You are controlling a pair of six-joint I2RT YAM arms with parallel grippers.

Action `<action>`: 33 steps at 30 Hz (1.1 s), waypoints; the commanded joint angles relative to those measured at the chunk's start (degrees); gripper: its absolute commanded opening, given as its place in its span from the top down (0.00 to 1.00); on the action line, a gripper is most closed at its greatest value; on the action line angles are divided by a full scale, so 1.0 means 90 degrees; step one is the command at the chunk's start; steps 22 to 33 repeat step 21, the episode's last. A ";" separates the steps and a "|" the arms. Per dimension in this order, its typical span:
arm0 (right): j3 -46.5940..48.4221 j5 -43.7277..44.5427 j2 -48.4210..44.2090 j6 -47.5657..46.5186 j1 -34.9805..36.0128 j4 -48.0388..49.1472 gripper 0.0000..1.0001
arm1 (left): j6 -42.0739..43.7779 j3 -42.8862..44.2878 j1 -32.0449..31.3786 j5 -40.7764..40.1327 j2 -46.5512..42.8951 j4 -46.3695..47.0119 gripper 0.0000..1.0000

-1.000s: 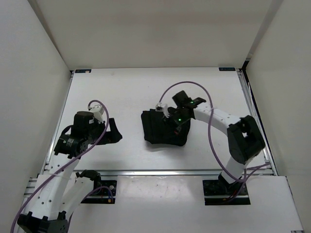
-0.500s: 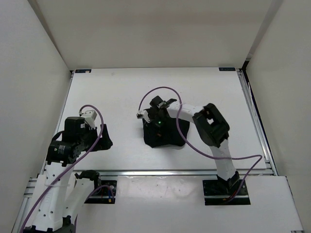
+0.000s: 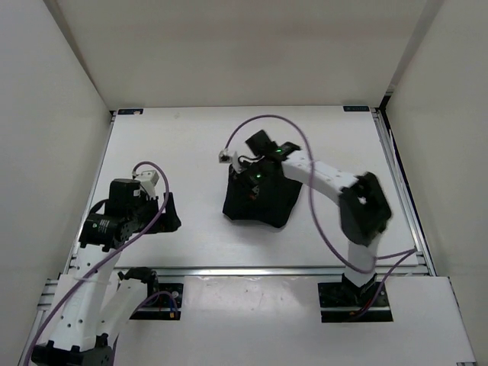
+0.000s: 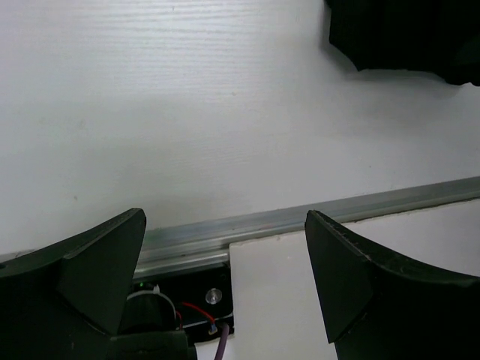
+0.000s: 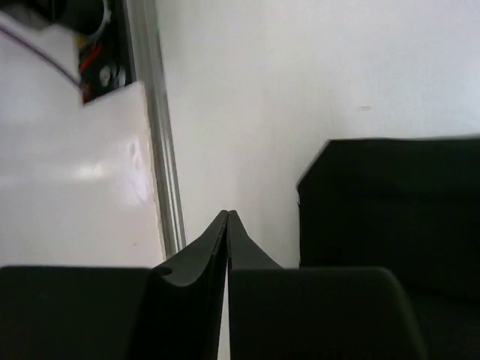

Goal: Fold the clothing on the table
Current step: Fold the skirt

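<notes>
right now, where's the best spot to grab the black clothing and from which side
Likely its near-left corner, from the left: the clothing lies flat in a squarish bundle, that corner is clear of the right arm, and the open left gripper is on that side.

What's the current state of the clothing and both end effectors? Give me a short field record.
clothing: black, compact and roughly square, lying near the middle of the table
left end effector: open, empty, over bare table to the left of the clothing, apart from it
right end effector: shut, nothing between its fingers, over the clothing's far part in the top view
contact, right: cannot tell
held: nothing by either arm
</notes>
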 commanded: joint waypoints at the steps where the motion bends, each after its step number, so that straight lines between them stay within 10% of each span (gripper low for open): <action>1: -0.0635 0.0961 -0.1984 0.1192 -0.0442 0.0911 0.95 | 0.0030 -0.0121 -0.0148 -0.0084 0.0201 0.0862 0.02; 4: -0.1328 0.2548 -0.2923 0.1224 -0.1065 0.0971 0.18 | 0.0050 -0.0180 -0.0421 -0.0133 0.0455 0.1409 0.01; 7: -0.1662 0.2612 -0.3199 0.1622 -0.2361 0.0465 0.02 | 0.0040 -0.0365 -0.0782 -0.0328 0.0680 0.1985 0.01; 14: -0.2756 0.2287 -0.4067 0.1754 -0.4475 -0.0064 0.01 | 0.0313 -0.0502 -0.0901 -0.0827 0.0827 0.2923 0.01; 33: -0.3888 0.3079 -0.5103 0.1595 -0.3930 -0.0152 0.01 | 0.0587 -0.0503 -0.0822 -0.0932 0.0748 0.3099 0.01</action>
